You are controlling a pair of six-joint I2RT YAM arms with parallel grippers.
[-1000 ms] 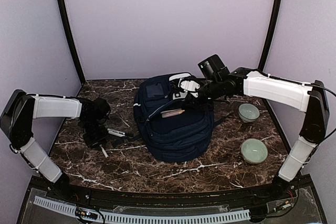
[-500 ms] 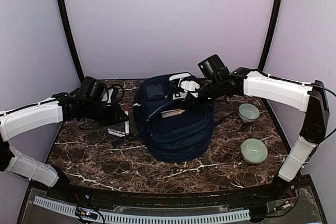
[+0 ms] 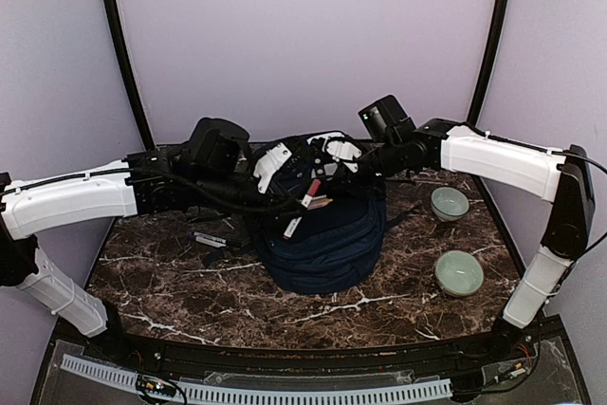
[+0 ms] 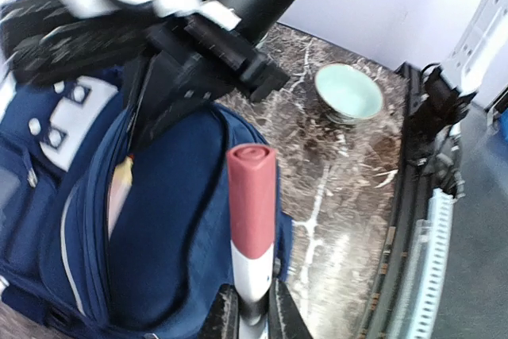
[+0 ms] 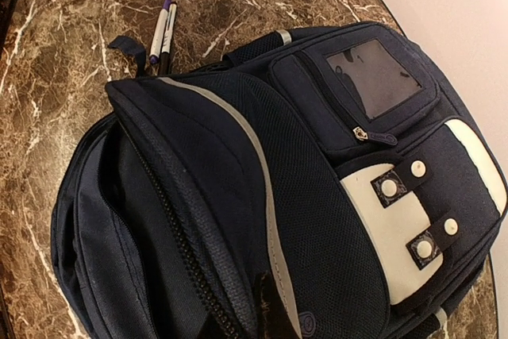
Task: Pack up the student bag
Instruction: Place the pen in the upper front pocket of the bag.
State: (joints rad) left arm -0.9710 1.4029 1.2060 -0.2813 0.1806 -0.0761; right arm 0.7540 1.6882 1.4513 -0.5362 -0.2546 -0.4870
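Change over the last second: the left arm has lifted off the table at 9 o'clock and swung in over the student bag (image 3: 318,244). It carried along a red-capped marker (image 4: 252,212).

The left gripper (image 4: 254,311) has its jaws drawn narrow on the marker's white barrel, cap end pointing away. The marker now hangs just above the bag's open mouth, not yet inside.

The right gripper (image 3: 349,170) has not moved. Its jaws are pinched tight on the edge of the bag's zip flap at 12 o'clock, holding the compartment open.

- Meaning for the task: pick-up looks done and the carry nearly done. Judged next step is lowering the marker into the gap and letting go.
- The bag lies mid-table (image 3: 379,296), front panel up, with the white buckle patch toward 12 o'clock.
- Bag contents: a pale slim item (image 4: 119,192) sits in the opened slot. It is possibly a pencil, too blurred to be sure. The rest of the interior is dark.
- Two pale green bowls (image 3: 449,202) stand at 3 o'clock of the bag, well apart from it. Both appear to hold nothing.
- Loose pens (image 5: 161,33) lie on the table at 9 o'clock of the bag, unpacked.
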